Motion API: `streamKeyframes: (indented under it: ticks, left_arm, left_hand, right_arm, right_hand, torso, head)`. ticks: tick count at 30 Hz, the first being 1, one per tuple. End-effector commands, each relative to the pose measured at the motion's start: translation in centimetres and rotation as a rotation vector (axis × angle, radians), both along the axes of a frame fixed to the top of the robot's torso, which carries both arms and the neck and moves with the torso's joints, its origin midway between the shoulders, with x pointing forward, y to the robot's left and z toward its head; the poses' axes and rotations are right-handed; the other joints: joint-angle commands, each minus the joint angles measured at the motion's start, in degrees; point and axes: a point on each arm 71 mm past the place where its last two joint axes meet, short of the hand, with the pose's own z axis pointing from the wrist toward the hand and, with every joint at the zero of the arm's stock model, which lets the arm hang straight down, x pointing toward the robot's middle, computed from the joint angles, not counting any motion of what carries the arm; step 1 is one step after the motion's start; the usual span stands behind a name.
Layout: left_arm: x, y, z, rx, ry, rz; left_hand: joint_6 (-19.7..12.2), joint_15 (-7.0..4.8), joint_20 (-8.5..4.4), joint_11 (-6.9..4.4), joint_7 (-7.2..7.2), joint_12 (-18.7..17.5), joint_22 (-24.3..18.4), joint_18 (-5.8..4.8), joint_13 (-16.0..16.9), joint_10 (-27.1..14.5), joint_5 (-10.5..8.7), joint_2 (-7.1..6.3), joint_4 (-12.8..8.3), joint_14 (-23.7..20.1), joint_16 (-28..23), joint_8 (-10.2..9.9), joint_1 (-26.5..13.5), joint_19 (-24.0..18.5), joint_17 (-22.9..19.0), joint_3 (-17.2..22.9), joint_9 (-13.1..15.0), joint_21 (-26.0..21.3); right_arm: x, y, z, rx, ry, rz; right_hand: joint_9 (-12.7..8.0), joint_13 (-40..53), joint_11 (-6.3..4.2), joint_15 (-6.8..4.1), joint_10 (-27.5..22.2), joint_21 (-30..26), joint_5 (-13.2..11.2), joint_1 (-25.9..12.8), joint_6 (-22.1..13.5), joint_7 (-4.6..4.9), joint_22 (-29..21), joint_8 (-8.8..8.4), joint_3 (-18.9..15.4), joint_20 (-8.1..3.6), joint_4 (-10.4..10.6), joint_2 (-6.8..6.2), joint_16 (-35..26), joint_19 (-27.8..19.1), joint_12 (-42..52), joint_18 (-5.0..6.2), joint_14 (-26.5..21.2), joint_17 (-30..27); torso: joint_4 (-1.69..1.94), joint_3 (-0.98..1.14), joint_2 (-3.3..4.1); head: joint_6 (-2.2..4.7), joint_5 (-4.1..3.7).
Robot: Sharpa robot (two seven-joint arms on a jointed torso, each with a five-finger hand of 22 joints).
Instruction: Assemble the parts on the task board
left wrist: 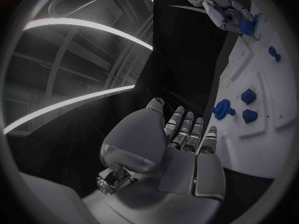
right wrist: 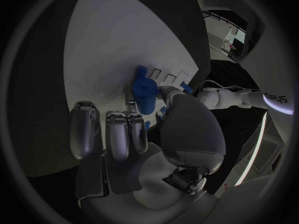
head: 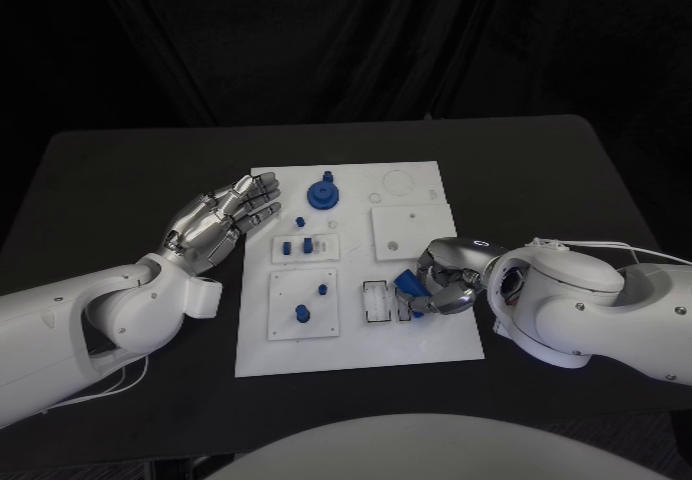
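The white board [head: 361, 350] lies in the middle of the table [head: 116, 180]. The right hand [head: 440, 280] is over the board's right side, fingers curled around a blue part [right wrist: 145, 95]. The left hand [head: 219, 218] hovers just off the board's left edge, fingers straight, slightly apart, holding nothing.

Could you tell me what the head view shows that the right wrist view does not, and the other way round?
Head view alone: the whole task board, the blue gear-like part at its far edge, and the left robot hand hovering open beside the board. Right wrist view alone: a close look at the blue part pinched by the thumb and a finger. Both share the right robot hand holding that part over the board's slotted plate.
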Motion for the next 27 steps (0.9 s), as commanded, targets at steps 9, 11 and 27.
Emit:
streamKeyframes:
  ticks: [9, 11, 27]
  left_arm:
    - [-0.1, -0.1, -0.2, -0.008, 0.009, -0.017]
    - [-0.2, 0.0, -0.2, -0.008, 0.010, -0.017]
    - [-0.2, -0.1, -0.3, -0.006, 0.017, -0.021]
  left_hand:
    - [0.33, 0.35, 0.46, 0.35, 4.20, 0.43, -0.01, -0.84, 0.09, 0.12, 0.44, 0.17, -0.51, 0.05, 0.46, 0.34, 0.66, -0.01, 0.08, 0.15, 0.05, -0.12]
    - [0.33, 0.35, 0.46, 0.35, 4.20, 0.43, -0.01, -0.84, 0.09, 0.12, 0.44, 0.17, -0.51, 0.05, 0.46, 0.34, 0.66, -0.01, 0.08, 0.15, 0.05, -0.12]
    - [0.42, 0.45, 0.48, 0.46, 4.29, 0.54, 0.01, -0.93, 0.10, 0.16, 0.60, 0.21, -0.77, 0.13, 0.66, 0.40, 0.84, 0.00, 0.10, 0.42, 0.06, -0.11]
  right_arm:
    - [-0.2, -0.5, 0.6, 0.083, -0.053, -0.058]
    - [-0.3, -0.6, 0.8, 0.103, -0.069, -0.066]
    - [-1.2, 0.2, 1.5, 0.168, -0.099, -0.062]
  right_hand:
    - [1.55, 15.10, -0.63, -0.38, 5.98, 0.60, 0.25, 1.24, 0.70, -1.07, 11.57, 1.60, 3.21, -0.15, -0.96, 2.32, 0.14, 1.33, 0.16, -0.44, 6.08, 15.09]
    - [1.75, 15.10, -0.68, -0.41, 5.98, 0.69, -0.15, 0.70, 0.78, -1.13, 11.60, 1.80, 3.32, -0.18, -0.86, 2.42, 0.14, 1.37, 0.16, -0.46, 6.08, 15.09]
    - [2.67, 15.10, -1.02, -0.70, 5.98, 0.77, -9.06, -4.10, 1.50, -1.52, 11.59, 2.14, 2.60, -0.46, -0.72, 2.61, 0.14, 1.36, 0.16, -0.45, 6.08, 15.09]
  torso:
    - [0.00, -0.01, 0.03]
    - [0.00, 0.00, 0.02]
    - [-0.03, 0.00, 0.01]
  head:
    - [0.01, 0.29]
    - [0.01, 0.37]
    - [0.01, 0.41]
